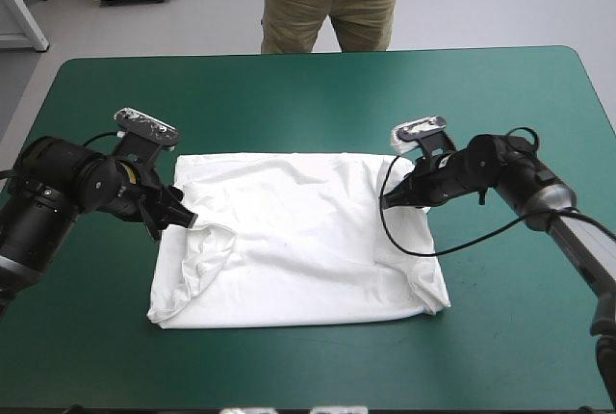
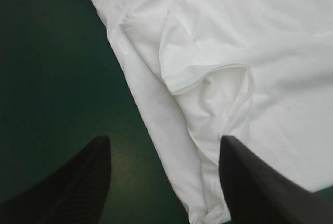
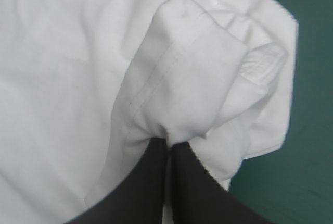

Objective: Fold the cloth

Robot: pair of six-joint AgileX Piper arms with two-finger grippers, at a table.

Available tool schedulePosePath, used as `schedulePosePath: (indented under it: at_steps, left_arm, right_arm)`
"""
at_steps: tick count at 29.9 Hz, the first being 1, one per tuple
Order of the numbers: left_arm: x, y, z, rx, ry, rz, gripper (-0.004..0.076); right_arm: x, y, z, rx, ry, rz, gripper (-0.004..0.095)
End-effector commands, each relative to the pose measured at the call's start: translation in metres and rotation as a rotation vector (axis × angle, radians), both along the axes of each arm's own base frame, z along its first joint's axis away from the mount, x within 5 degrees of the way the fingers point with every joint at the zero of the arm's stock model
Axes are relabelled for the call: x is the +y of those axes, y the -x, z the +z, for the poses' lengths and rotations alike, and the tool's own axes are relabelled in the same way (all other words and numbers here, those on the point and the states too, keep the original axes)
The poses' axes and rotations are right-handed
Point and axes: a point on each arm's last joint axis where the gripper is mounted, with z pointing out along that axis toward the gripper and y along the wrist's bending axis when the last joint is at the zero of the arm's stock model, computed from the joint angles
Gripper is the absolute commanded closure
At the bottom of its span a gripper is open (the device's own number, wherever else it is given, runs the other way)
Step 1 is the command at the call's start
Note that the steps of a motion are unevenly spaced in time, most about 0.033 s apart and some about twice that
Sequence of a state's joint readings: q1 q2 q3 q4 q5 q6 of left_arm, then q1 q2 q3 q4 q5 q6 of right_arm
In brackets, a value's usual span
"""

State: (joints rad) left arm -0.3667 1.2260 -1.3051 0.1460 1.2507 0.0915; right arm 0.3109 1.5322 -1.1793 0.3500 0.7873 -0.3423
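Observation:
The white T-shirt (image 1: 308, 250) lies spread flat at the table's middle, both sleeves folded inward. My left gripper (image 1: 181, 215) is at the shirt's left edge, high over the cover. In the left wrist view it (image 2: 165, 153) stands open, the shirt's (image 2: 270, 52) edge running between the fingers and a folded-in sleeve (image 2: 208, 94) just ahead. My right gripper (image 1: 388, 202) is at the shirt's right edge. The right wrist view shows it (image 3: 169, 148) shut on a pinched fold of the sleeve (image 3: 192, 73), which rises slightly off the rest of the shirt (image 3: 62, 78).
The teal-green cover (image 1: 308, 96) shows bare in a wide band on every side of the shirt. The table's front edge (image 1: 308, 406) lies a little below the shirt's hem.

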Motion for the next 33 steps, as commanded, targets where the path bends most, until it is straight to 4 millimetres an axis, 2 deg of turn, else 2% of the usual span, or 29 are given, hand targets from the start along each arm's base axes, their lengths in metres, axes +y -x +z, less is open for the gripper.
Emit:
schedulePosePath:
  at_steps: [1,8,11,14,16,17,22,24,27,29,33]
  left_arm:
    - [0.004,0.009,0.013,-0.020,0.006,0.017,0.0283]
    - [0.004,0.009,0.013,-0.020,0.006,0.017,0.0283]
    - [0.005,0.010,0.014,-0.026,0.008,0.017,0.0283]
    - [0.007,0.013,0.017,-0.042,0.008,0.021,0.0283]
    - [0.009,0.017,0.020,-0.056,0.004,0.024,0.0283]
    - [0.010,0.019,0.022,-0.066,0.007,0.026,0.0283]
    - [0.015,0.033,0.031,-0.110,0.036,0.044,0.0283]
    - [0.017,0.039,0.027,-0.104,0.042,0.052,0.0283]
    - [0.020,0.047,0.008,-0.050,0.034,0.073,0.0283]
    - [0.022,0.052,-0.014,0.015,0.023,0.103,0.0283]
    - [0.025,0.060,-0.058,0.105,0.011,0.171,0.0283]
  right_arm:
    - [0.019,-0.005,-0.004,0.004,-0.016,0.039,0.0921]
    - [0.048,-0.016,-0.054,0.099,0.041,0.105,0.0894]
    - [0.051,-0.017,-0.063,0.120,0.063,0.119,0.0759]
    - [0.049,-0.016,-0.058,0.109,0.063,0.121,0.0530]
    - [0.048,-0.011,-0.045,0.081,0.052,0.123,0.0432]
    - [0.046,-0.008,-0.035,0.059,0.042,0.125,0.0417]
    - [0.027,0.024,0.029,-0.091,0.021,0.100,0.0416]
    - [0.016,0.040,0.054,-0.164,0.023,0.078,0.0416]
    - [0.000,0.072,0.092,-0.275,-0.009,0.061,0.0416]
    - [-0.010,0.093,0.110,-0.316,-0.042,0.046,0.0416]
    - [-0.025,0.126,0.129,-0.348,-0.071,0.040,0.0416]
